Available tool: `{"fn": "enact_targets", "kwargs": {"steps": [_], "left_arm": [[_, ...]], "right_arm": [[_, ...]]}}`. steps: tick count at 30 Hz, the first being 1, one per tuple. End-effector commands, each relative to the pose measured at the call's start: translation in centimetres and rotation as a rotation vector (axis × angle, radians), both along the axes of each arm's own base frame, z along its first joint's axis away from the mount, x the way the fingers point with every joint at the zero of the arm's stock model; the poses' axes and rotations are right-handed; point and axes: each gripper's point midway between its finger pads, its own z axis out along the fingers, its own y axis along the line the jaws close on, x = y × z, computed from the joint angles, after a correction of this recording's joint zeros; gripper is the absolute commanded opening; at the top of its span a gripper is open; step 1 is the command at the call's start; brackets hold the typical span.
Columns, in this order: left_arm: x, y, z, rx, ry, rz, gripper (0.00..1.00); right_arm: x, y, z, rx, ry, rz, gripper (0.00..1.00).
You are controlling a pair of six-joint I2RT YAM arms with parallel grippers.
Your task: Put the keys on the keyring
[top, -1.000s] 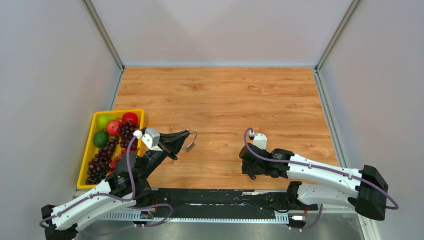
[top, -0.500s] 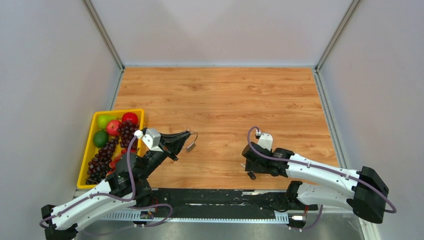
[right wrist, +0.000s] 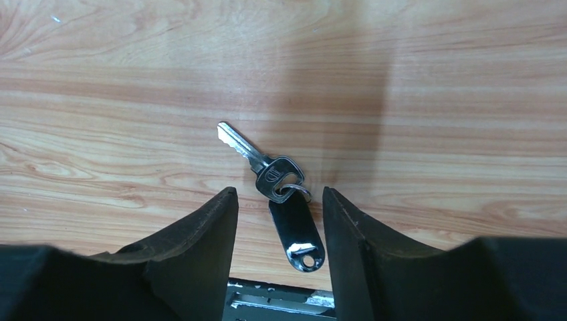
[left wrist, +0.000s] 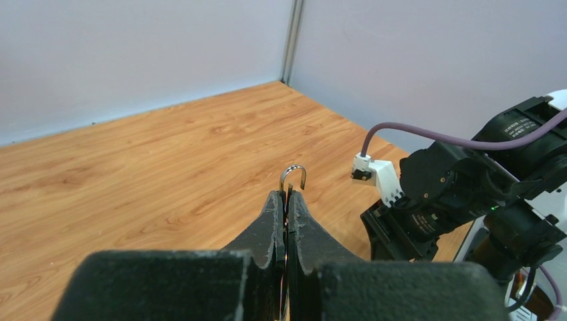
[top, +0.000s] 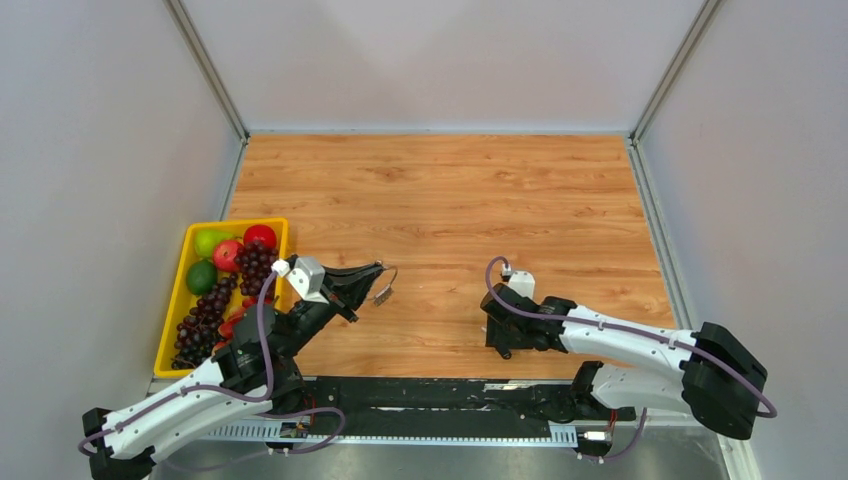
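Right arm's wrist has shifted slightly near the tabletop's (top: pixel 450 200) near edge; right gripper (right wrist: pixel 279 194) hovers half-open and empty, astride the keys (right wrist: pixel 267 170). Descend squarely, then close on the key heads. Farther left, left gripper (left wrist: pixel 286 200) is clamped on the raised keyring (left wrist: pixel 293 166); hold it steady.

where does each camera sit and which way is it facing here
Top external: above and behind the bases, looking down on the table; left arm and right arm show.
Left wrist: on the left arm, looking along the shut left claw past the keyring toward the right arm.
Right wrist: looking straight down between the open right claw at the keys.
Shared: top and left wrist both show the keyring and right arm.
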Motion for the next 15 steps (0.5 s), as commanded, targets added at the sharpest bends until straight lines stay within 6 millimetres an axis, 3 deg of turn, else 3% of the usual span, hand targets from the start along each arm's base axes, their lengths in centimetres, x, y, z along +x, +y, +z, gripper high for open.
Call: {"fn": "enact_targets", "kwargs": {"steps": [1, 8, 13, 15], "left_arm": [[-0.4, -0.3, 2.0, -0.053, -0.023, -0.027, 0.00], [-0.4, -0.3, 1.9, -0.049, -0.022, -0.028, 0.00], [-0.3, -0.3, 1.9, -0.045, -0.020, -0.026, 0.00], [-0.3, -0.3, 1.9, -0.045, -0.019, -0.024, 0.00]], "right_arm": [[-0.1, 1.3, -0.4, 0.047, 0.015, 0.040, 0.50], [-0.2, 1.6, -1.1, 0.022, 0.041, 0.065, 0.30], [0.3, 2.5, -0.3, 0.033, 0.030, 0.081, 0.00], [0.8, 3.1, 0.5, 0.051, 0.006, 0.086, 0.00]]}}
